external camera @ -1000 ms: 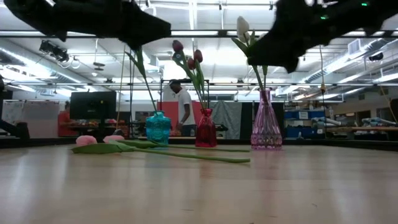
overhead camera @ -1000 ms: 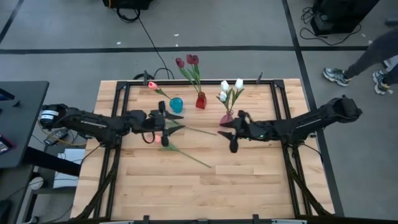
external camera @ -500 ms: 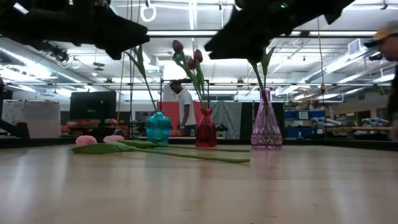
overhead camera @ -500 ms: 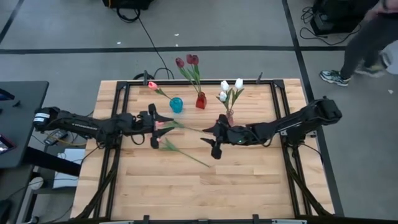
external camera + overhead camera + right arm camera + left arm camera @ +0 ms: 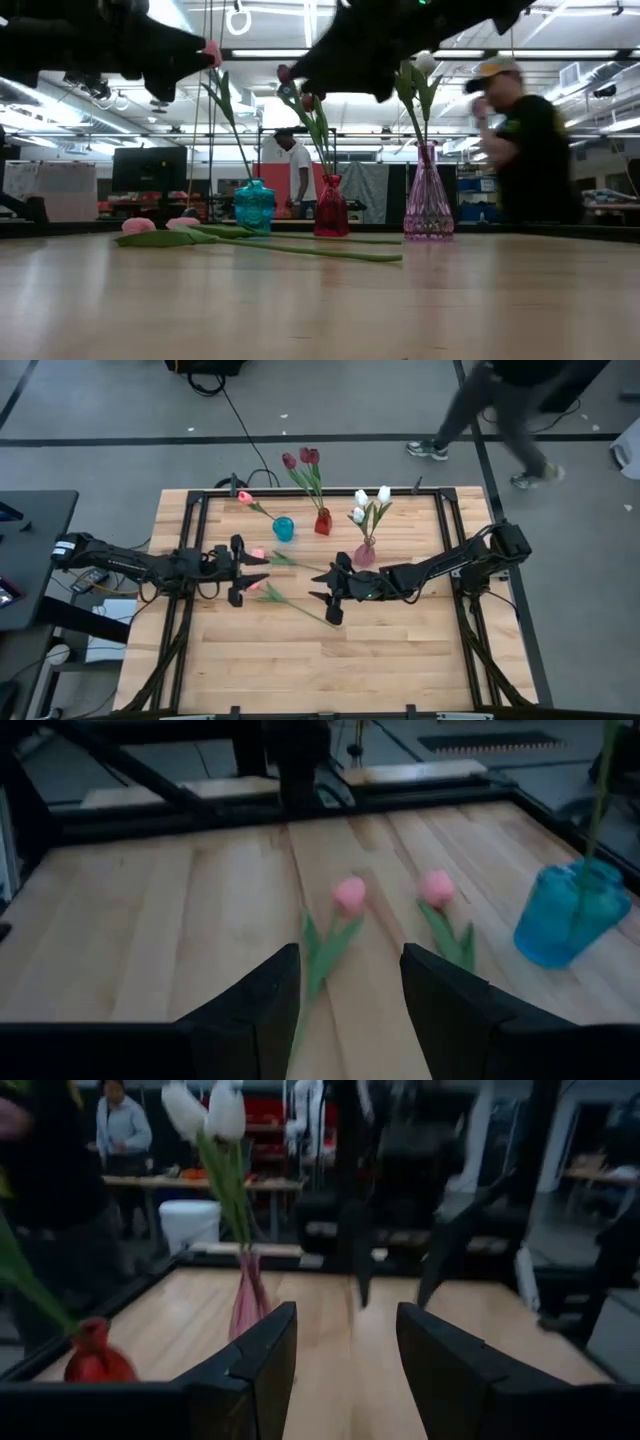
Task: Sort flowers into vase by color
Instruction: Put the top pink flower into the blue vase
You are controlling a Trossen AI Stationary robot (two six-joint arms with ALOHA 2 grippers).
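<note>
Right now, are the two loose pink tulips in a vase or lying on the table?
Lying flat on the table: both pink tulips rest beside the blue vase, not in it.

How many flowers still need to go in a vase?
Done: dark red tulips stand in the red vase, white tulips in the pink vase, and one pink tulip in the blue vase. In hand: nothing; the left gripper and right gripper hover open. Left: two pink tulips lying on the table.
</note>
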